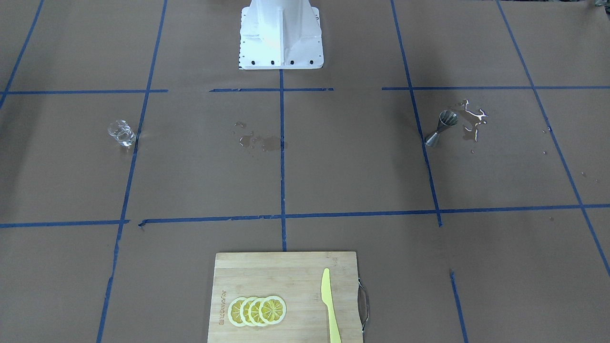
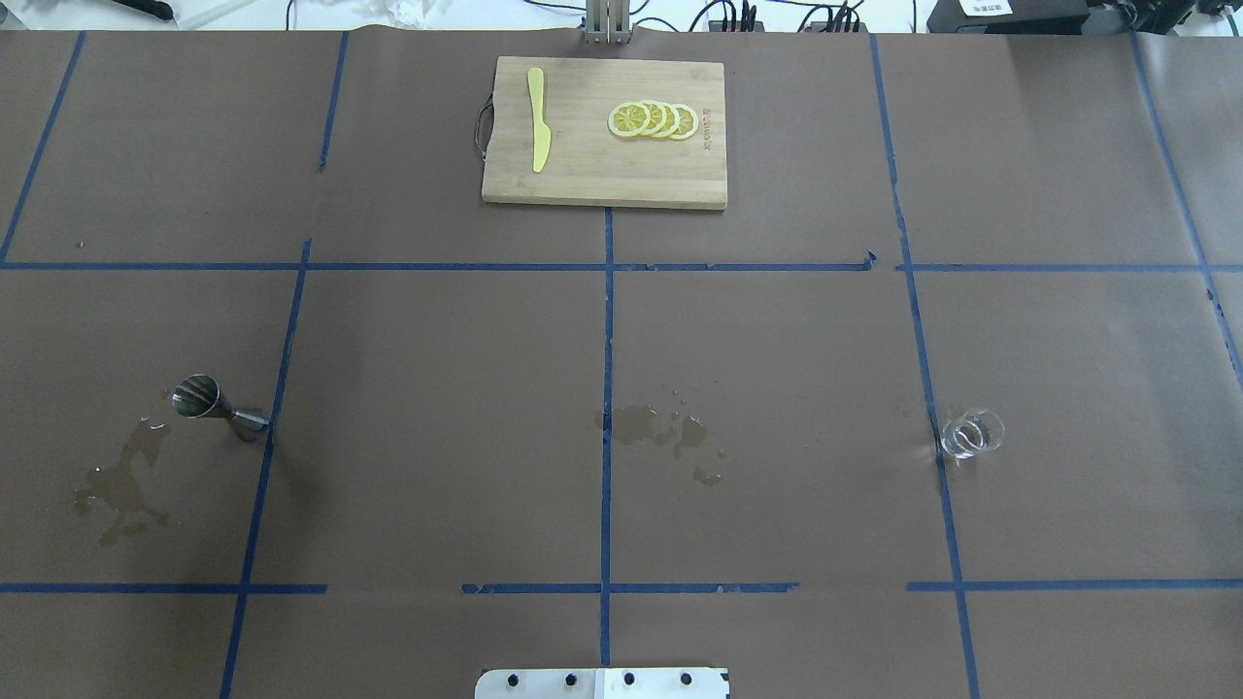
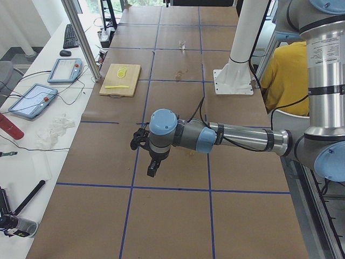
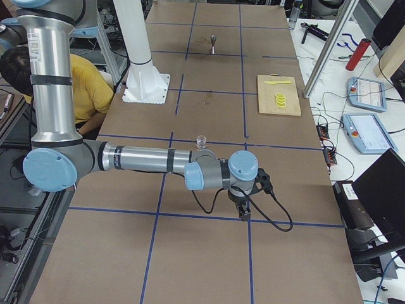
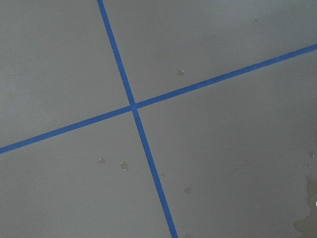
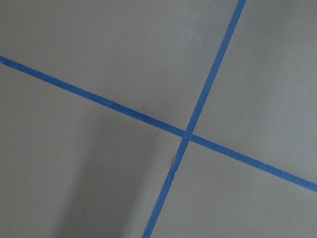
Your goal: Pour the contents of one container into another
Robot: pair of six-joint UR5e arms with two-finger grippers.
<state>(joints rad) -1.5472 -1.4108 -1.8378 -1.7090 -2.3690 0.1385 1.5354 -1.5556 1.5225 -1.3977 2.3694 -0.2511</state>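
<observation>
Far left first: my left gripper [image 3: 152,170] hangs over the counter [image 2: 437,388], pointing down near a blue tape [image 2: 607,388] line. Only the side camera catches it, and from there I cannot tell how far its jaws stand apart. Nothing shows in its grasp. My left wrist camera sees just a tape crossing and a few droplets.

Moving in, a puddle [image 2: 121,485] is spread on the brown paper, and just beside it stands the jigger [image 2: 209,406], upright, right next to a tape line. It's well apart from both my grippers.

Centre now: a wet patch [image 2: 660,427] lies against the middle tape line. On the far side, the board [image 2: 602,184] carries a yellow knife [image 2: 537,131] on its left part and four overlapping lemon slices [image 2: 653,119] to the right of it.

Over to the right: the glass [image 2: 971,433] sits upright on the counter, just beside a tape line, a long way across from the jigger. I cannot tell whether it holds anything.

Far right: my right gripper [image 4: 243,214] hovers well above the counter, past the glass, pointing down. Again only the side view has it, so I cannot tell its opening. The right wrist camera shows bare paper and a tape cross.
</observation>
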